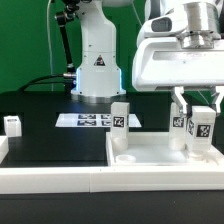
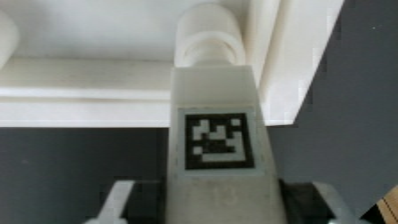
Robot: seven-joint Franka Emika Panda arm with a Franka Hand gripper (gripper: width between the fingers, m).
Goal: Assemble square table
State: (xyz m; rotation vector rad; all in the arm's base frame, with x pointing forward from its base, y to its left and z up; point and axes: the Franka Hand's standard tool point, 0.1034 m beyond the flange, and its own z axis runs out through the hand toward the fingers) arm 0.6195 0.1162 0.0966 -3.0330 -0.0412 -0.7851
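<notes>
The white tabletop [image 1: 150,155] lies at the front on the exterior view's right, rims up. One white leg [image 1: 119,117] stands upright at its back left corner. My gripper [image 1: 195,110] hangs over the front right corner, shut on another tagged leg [image 1: 197,128] that it holds upright, its lower end at the tabletop. In the wrist view that leg [image 2: 217,130] fills the space between my fingers [image 2: 121,200], and its far end meets a round boss by the tabletop's rim [image 2: 276,60]. A third leg [image 1: 12,124] stands beside my gripper.
The marker board [image 1: 95,120] lies flat on the black table behind the tabletop. The arm's white base [image 1: 97,70] stands at the back. A long white border bar [image 1: 50,180] runs along the front edge, and another piece [image 1: 4,150] sits at the left.
</notes>
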